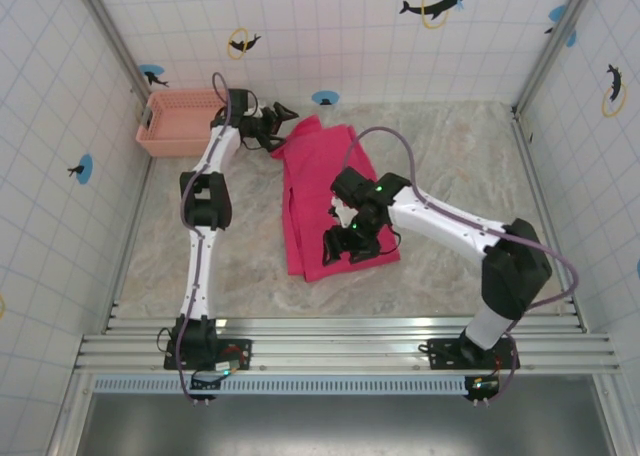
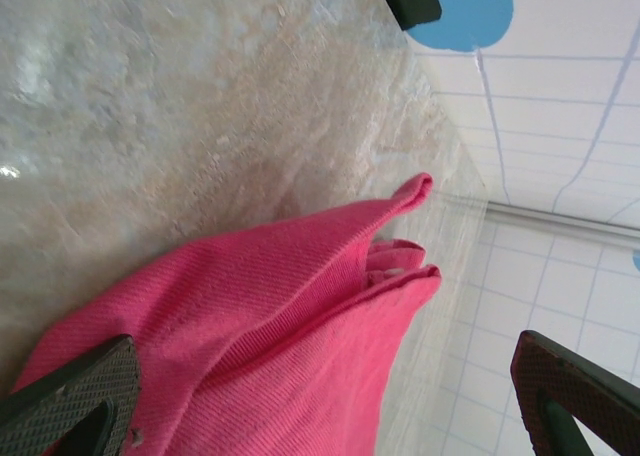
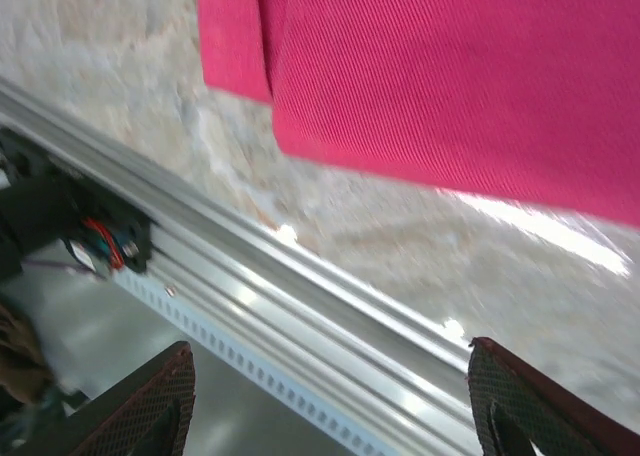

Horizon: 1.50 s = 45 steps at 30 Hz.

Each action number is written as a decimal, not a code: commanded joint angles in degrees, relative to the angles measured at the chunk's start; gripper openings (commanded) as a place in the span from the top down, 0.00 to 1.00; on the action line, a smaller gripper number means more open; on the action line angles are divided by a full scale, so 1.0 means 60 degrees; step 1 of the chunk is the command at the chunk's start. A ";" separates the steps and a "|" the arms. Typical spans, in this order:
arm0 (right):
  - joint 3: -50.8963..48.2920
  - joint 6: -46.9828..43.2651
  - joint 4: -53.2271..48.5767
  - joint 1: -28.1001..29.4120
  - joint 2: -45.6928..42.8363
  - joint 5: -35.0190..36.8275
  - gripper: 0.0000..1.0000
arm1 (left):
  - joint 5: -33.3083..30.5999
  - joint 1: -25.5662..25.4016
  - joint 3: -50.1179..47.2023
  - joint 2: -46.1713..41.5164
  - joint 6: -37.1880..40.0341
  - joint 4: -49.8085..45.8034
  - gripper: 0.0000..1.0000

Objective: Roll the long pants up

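Top external view: the long pants (image 1: 335,201) lie flat in the middle of the table (image 1: 460,176). They are bright pink and folded into one long strip. The strip runs from the back of the table toward the front.

The left gripper (image 1: 280,126) is at the far end of the pants, by their left corner. A pale pink basket (image 1: 180,121) sits just to the left of that arm, in the back corner, apart from the pants. The right gripper (image 1: 348,246) is over the near end of the pants.

Left wrist view: the left gripper (image 2: 322,356) has its two fingers wide apart. It is not holding anything. The pink cloth (image 2: 250,316) lies on the table under and between the fingers. Its edge makes a few folds that point at the white tiled wall (image 2: 560,176). A blue sticker (image 2: 460,6) is on that wall.

Right wrist view: the right gripper (image 3: 332,356) also has its fingers wide apart, with nothing between them. The near edge of the pants (image 3: 450,86) lies on the table past the fingertips. It is not touching them. A shiny metal rail (image 3: 300,286) runs along the table edge below the cloth.
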 commanded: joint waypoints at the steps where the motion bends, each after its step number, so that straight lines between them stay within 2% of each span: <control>1: -0.0033 -0.1909 -0.2136 0.0060 -0.0964 0.1779 0.27 | -0.0288 -0.0020 -0.0064 -0.1052 0.0203 -0.0310 0.03; 2: -0.0163 -0.2272 -0.2192 0.0076 -0.1186 0.2058 0.27 | -0.0460 0.0037 -0.0066 -0.1231 0.0205 -0.0249 0.03; 5: -0.0356 -0.3223 -0.2606 0.0115 -0.1542 0.3925 0.28 | -0.1014 0.0197 -0.0065 -0.1784 0.0303 -0.0035 0.03; 8: -0.0610 -0.4547 -0.2411 0.0614 -0.1502 0.5988 0.28 | -0.1637 0.0325 -0.0044 -0.2320 0.0988 -0.0386 0.02; 11: -0.1119 -0.5982 -0.1625 0.1276 -0.1243 0.7570 0.27 | -0.2604 0.0469 0.0022 -0.2863 0.2553 -0.1932 0.03; 14: -0.1506 -0.7149 -0.0624 0.1797 -0.0895 0.8249 0.27 | -0.3714 0.0489 -0.0462 -0.3612 0.4193 -0.3537 0.03; 20: -0.2456 -0.8590 0.1822 0.1967 -0.0445 0.8195 0.27 | -0.5129 0.0475 -0.4731 -0.6474 0.6086 -0.3844 0.02; 24: -0.2482 -0.9325 0.2328 0.1798 0.0363 0.7861 0.28 | -0.5757 0.0424 -0.7930 -0.8425 0.6900 -0.3581 0.03; 28: -0.2153 -0.9658 0.2436 0.1686 0.1212 0.7464 0.32 | -0.7626 -0.0205 -1.0486 -1.0608 0.8019 -0.3560 0.02; 30: -0.1934 -0.9809 0.2321 0.1647 0.1581 0.7146 0.36 | -0.7883 -0.0478 -1.1376 -1.1531 0.8027 -0.3612 0.03; 32: -0.1763 -0.9815 0.2229 0.1578 0.1830 0.6822 0.43 | -0.7394 -0.0507 -1.2474 -1.2311 0.7708 -0.3512 0.02; 35: -0.1542 -0.9715 0.2201 0.1399 0.1927 0.5838 0.59 | -0.6006 -0.0564 -1.3505 -1.3010 0.7665 -0.3297 0.03; 37: -0.1247 -0.9753 0.1858 0.1382 0.1947 0.5334 0.71 | -0.6318 -0.0960 -1.3749 -1.3271 0.7982 -0.3467 0.03; 40: -0.0826 -0.9859 0.1364 0.1446 0.1668 0.4552 0.80 | -0.6891 -0.1379 -1.3737 -1.3497 0.8606 -0.3735 0.03; 45: -0.0058 -0.9936 0.0285 0.1557 0.1390 0.3396 0.92 | -0.7198 -0.1410 -1.3431 -1.3390 0.8854 -0.4098 0.02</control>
